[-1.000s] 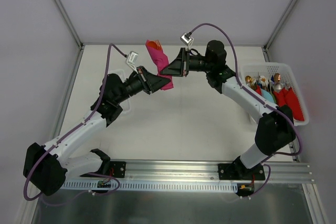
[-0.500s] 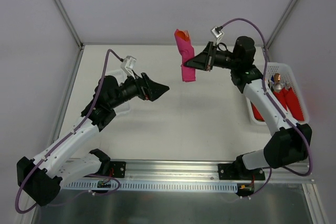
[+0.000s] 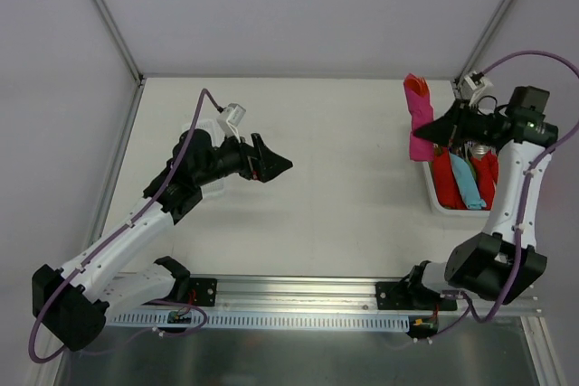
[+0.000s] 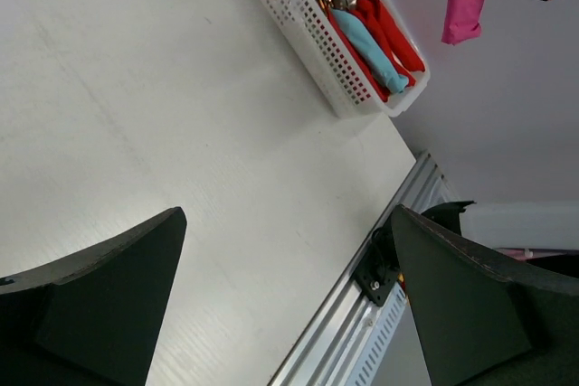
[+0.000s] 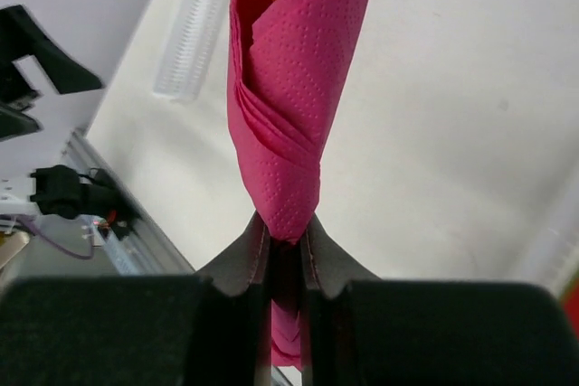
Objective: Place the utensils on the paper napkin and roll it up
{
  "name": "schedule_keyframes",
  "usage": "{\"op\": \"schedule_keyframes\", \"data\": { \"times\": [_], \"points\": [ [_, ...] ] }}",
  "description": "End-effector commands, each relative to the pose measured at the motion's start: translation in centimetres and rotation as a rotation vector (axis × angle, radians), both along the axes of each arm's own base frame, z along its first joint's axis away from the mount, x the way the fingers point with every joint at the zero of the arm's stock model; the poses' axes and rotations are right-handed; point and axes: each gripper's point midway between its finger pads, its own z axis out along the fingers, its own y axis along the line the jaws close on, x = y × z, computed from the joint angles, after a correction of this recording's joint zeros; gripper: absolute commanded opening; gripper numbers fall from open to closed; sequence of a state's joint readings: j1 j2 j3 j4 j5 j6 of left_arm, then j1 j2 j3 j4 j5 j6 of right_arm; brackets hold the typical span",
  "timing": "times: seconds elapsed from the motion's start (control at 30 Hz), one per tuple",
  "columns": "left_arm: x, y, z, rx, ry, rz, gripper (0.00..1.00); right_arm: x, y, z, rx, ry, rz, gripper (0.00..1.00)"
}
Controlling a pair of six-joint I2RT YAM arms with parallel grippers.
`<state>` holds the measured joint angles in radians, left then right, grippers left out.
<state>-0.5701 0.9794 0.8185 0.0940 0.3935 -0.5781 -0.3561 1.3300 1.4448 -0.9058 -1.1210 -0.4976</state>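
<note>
Rolled paper napkin (image 5: 288,106) stands pinched in the right tool (image 5: 287,234).

Between the two pincers the table (image 3: 348,174) lies bare, giving a wide lane ahead of the left pincer (image 3: 279,166), whose fingers stand spread. Below the right pincer (image 3: 438,132) the white basket (image 3: 434,196) blocks the way down, packed with red and teal bundles (image 3: 466,183). The rolled pink napkin (image 3: 419,124) it grips hangs over the basket's rim on the side toward the left pincer. The side wall (image 3: 543,51) rises just beyond the right pincer's arm.
</note>
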Motion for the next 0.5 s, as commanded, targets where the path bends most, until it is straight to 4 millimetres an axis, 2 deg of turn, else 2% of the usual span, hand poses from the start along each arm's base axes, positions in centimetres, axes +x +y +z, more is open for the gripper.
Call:
{"op": "schedule_keyframes", "data": {
  "times": [0.0, 0.03, 0.07, 0.1, 0.13, 0.17, 0.23, 0.27, 0.33, 0.47],
  "points": [
    [-0.4, -0.7, 1.3, -0.005, -0.033, -0.056, 0.99, -3.7, -3.3, -4.2, -0.123, 0.088, 0.102, 0.0],
    [-0.5, -0.8, 1.2, -0.004, -0.029, -0.061, 0.99, -3.7, -5.6, -4.9, -0.13, 0.128, 0.053, 0.0],
    [-0.5, -0.8, 1.0, -0.002, -0.025, -0.064, 0.99, -3.2, -7.1, -4.2, -0.14, 0.119, 0.039, 0.0],
    [-0.5, -0.8, 0.9, 0.001, -0.023, -0.064, 0.99, -3.4, -8.1, -4.9, -0.092, 0.19, 0.055, 0.0],
    [-0.5, -0.8, 0.8, 0.001, -0.022, -0.066, 0.99, -3.2, -10.5, -5.1, -0.091, 0.222, -0.018, 0.0],
    [-0.6, -0.8, 0.6, 0.006, -0.024, -0.068, 0.99, -2.9, -12.0, -4.7, -0.114, 0.216, -0.054, 0.0],
    [-0.7, -0.8, 0.3, 0.011, -0.021, -0.077, 0.99, -3.2, -13.9, -5.6, -0.181, 0.227, -0.064, 0.0],
    [-0.7, -0.9, 0.3, 0.013, -0.025, -0.081, 0.99, -3.9, -15.1, -6.6, -0.234, 0.269, -0.063, 0.0],
    [-0.6, -1.0, -0.1, 0.02, -0.015, -0.082, 0.99, -4.7, -16.2, -7.6, -0.267, 0.304, -0.063, 0.0],
    [-0.3, -1.1, -0.8, 0.029, -0.001, -0.081, 0.99, -5.6, -15.7, -8.3, -0.232, 0.327, -0.064, 0.0]
  ]
}}
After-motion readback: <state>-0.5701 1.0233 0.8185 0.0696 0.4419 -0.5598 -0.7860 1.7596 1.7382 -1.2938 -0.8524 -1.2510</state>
